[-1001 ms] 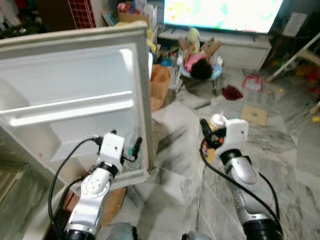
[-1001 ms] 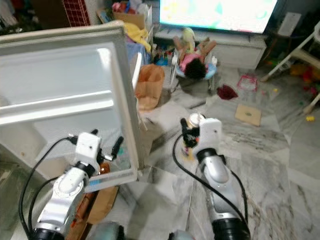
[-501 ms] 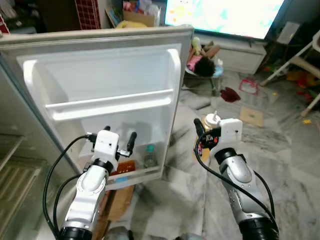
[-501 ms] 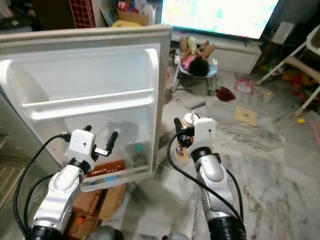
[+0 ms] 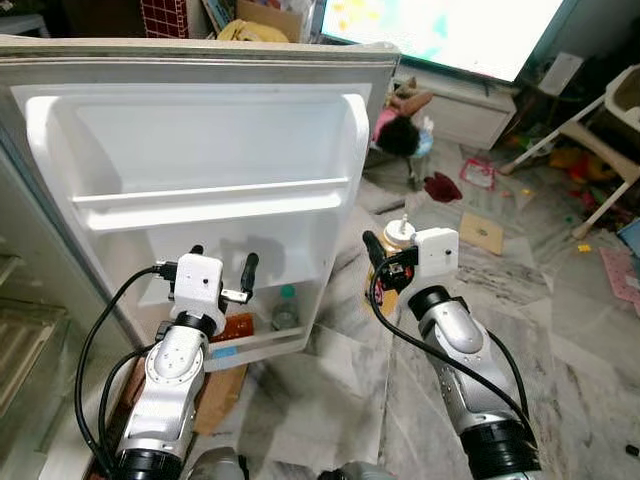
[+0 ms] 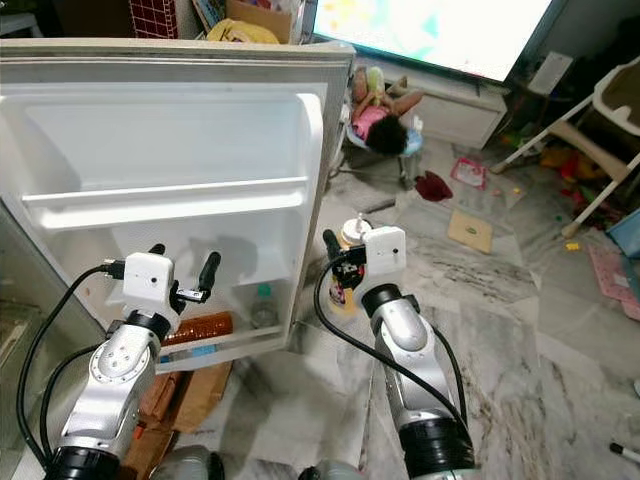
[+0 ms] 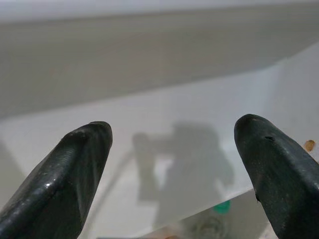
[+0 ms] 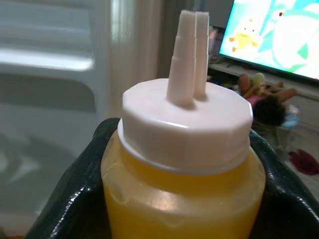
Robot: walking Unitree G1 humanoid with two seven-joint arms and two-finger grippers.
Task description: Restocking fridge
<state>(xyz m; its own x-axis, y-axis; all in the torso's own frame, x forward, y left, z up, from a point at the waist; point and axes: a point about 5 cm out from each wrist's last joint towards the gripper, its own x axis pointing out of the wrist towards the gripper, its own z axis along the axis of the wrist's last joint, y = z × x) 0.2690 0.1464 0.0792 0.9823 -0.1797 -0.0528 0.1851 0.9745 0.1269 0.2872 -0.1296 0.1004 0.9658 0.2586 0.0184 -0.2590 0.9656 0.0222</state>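
Right jaws [image 8: 184, 164] around yellow squeeze bottle [image 8: 182, 164]; left jaws [image 7: 172, 149] wide before fridge door [image 5: 200, 150].

The view is turning to face the fridge door [image 5: 200, 150] squarely, and the right hand [image 5: 385, 268] is carrying the yellow bottle [image 8: 182, 179] nearer the door's edge.

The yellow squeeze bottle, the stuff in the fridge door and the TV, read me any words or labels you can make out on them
None can be read.
Yellow squeeze bottle, held in the right gripper: no label in sight.
Bottles in the fridge door, bottom shelf: too small to read.
TV screen: cartoon picture, no words.
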